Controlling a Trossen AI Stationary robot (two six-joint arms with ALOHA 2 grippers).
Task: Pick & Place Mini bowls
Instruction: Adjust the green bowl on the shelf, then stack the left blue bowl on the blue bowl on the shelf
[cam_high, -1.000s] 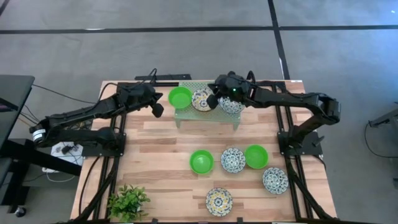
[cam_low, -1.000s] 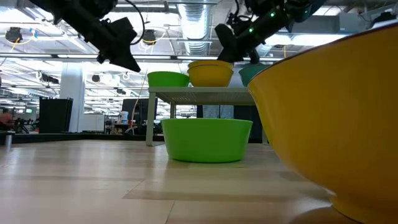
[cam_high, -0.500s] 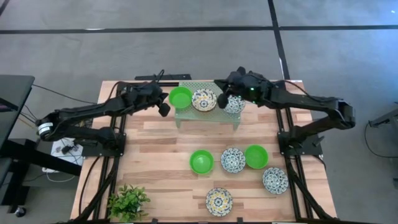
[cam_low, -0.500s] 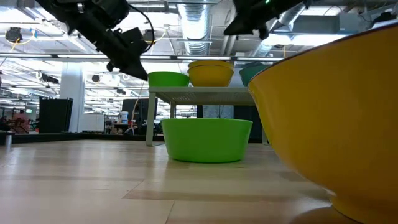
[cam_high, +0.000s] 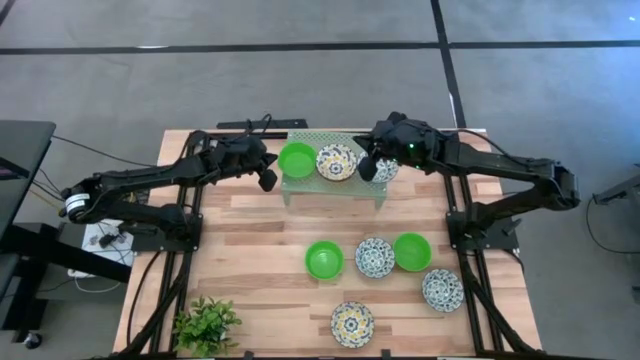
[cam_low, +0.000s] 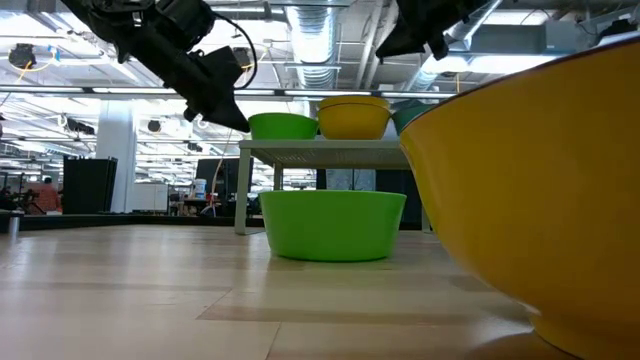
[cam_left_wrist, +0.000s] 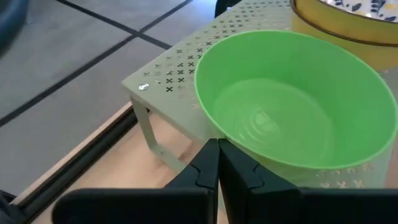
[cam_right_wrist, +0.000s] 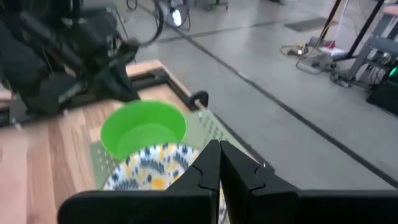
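Green bowl and yellow-floral bowl on the rack, upper centre of the high view, have slid right; left gripper, fingers together, has closed in and seems to be pushing them. Right gripper, also together, has backed off over the third rack bowl. Five bowls wait lower centre-right. Left wrist view alone shows fingertips beside the green rim, holding nothing.

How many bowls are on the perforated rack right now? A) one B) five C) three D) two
C: the high view shows three on the pale green rack: a plain green bowl, a yellow-blue floral bowl and a blue floral bowl partly under the right gripper; the other five sit on the table.
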